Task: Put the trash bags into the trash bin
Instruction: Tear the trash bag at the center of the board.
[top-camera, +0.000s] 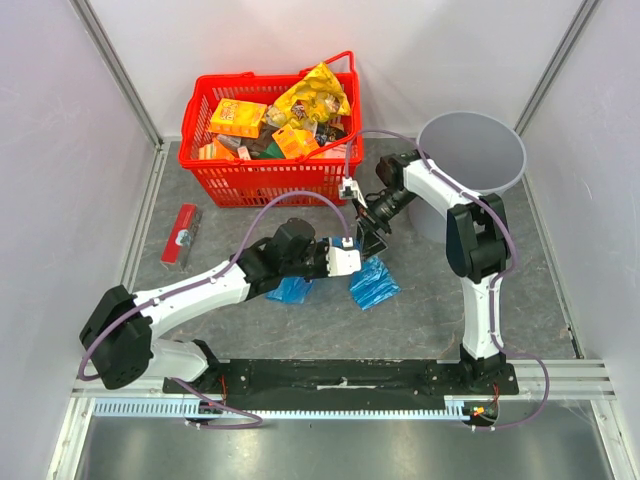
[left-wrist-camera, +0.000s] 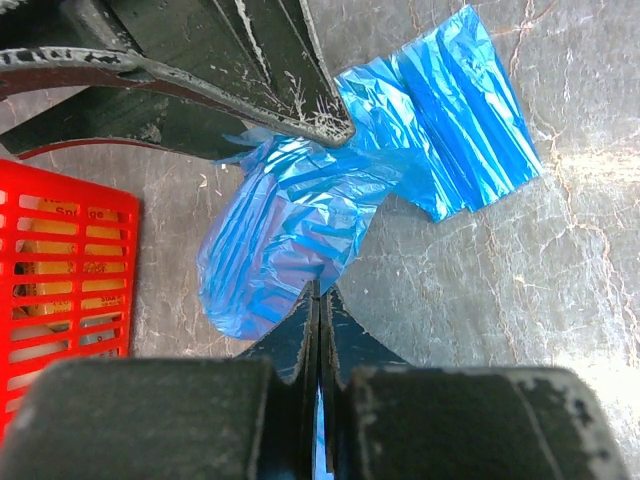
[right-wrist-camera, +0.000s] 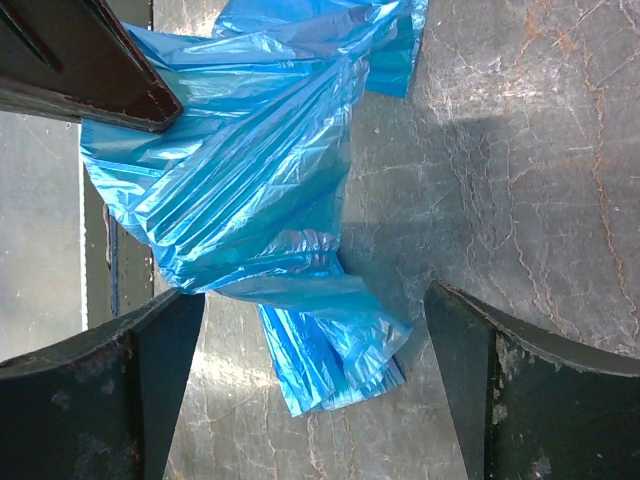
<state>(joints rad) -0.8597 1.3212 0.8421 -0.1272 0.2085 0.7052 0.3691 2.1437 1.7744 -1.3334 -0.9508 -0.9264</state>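
The grey marbled tabletop (top-camera: 540, 290) carries everything; at its far side stands a red mesh basket (top-camera: 270, 182) filled with packets; to the right of it, apart from it, the round light-grey trash bin (top-camera: 480, 140) stands upright. The two arms meet near the middle, in front of the basket. The left claw (left-wrist-camera: 318, 300) is pressed together, with a sliver of blue film pinched between its fingers; the right claw (right-wrist-camera: 312, 295) is spread wide, one finger on each side of the same bunched bag (right-wrist-camera: 250, 190); whether either finger touches it I cannot tell. All the trash bags are outside the bin; a folded bag (left-wrist-camera: 455, 120) lies flat on the tabletop just beside the bunched one; another blue patch (top-camera: 293, 291) shows under the left forearm. A small flat red packet (top-camera: 181, 235) lies near the left edge.
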